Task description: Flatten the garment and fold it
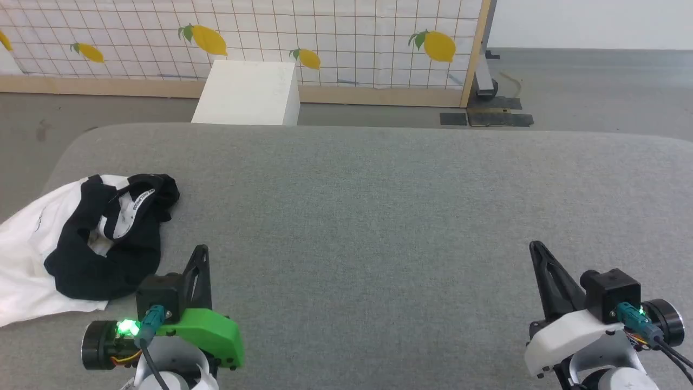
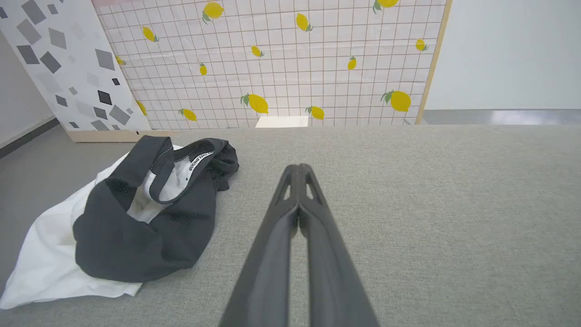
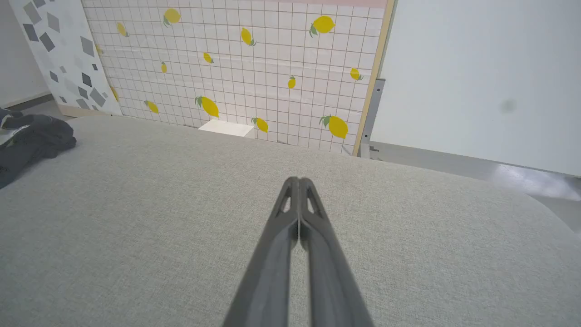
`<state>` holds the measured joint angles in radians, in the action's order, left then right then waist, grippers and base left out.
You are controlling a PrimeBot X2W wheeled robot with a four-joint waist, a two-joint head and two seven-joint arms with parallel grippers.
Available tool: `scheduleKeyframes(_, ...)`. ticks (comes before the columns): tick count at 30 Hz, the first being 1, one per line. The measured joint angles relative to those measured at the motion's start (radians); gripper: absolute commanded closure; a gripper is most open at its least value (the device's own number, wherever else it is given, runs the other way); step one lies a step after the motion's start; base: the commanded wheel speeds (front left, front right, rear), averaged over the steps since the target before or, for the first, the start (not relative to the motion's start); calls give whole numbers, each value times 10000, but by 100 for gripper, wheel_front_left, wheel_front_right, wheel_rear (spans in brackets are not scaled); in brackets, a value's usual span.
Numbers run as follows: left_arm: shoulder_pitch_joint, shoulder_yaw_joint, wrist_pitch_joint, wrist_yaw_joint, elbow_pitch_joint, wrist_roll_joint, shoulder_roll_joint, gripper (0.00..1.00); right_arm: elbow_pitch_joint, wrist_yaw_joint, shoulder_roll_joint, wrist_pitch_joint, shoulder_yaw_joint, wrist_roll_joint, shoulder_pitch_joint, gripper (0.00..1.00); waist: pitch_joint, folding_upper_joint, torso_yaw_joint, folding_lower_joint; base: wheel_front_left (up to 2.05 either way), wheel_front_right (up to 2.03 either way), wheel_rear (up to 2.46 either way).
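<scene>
1. The garment (image 1: 103,260) lies crumpled at the left edge of the grey surface (image 1: 379,206) — black parts over white.
2. Left gripper (image 1: 201,250): clenched, empty, just beside the garment.
3. Right gripper (image 1: 536,247): clenched, empty — well apart from it.

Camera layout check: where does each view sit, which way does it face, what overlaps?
Head view: on the head, looking forward and down at the grey table; left pincer lower left, right pincer lower right, garment at left.
Left wrist view: on the left wrist, facing along the shut left pincer toward the lemon-print panel; garment on its left.
Right wrist view: on the right wrist, along the shut right pincer, same heading.
Shared: all three show garment, panel and white box.
</scene>
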<state>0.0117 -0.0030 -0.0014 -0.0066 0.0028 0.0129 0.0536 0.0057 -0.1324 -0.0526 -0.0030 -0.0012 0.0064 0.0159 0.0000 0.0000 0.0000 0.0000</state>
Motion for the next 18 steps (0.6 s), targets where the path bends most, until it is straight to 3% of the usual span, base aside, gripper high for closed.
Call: scheduleKeyframes(18, 0, -2, 0, 0, 0, 0, 0, 100, 0, 0, 0, 0, -2, 0, 0, 100, 0, 0, 0, 0, 0, 0, 0)
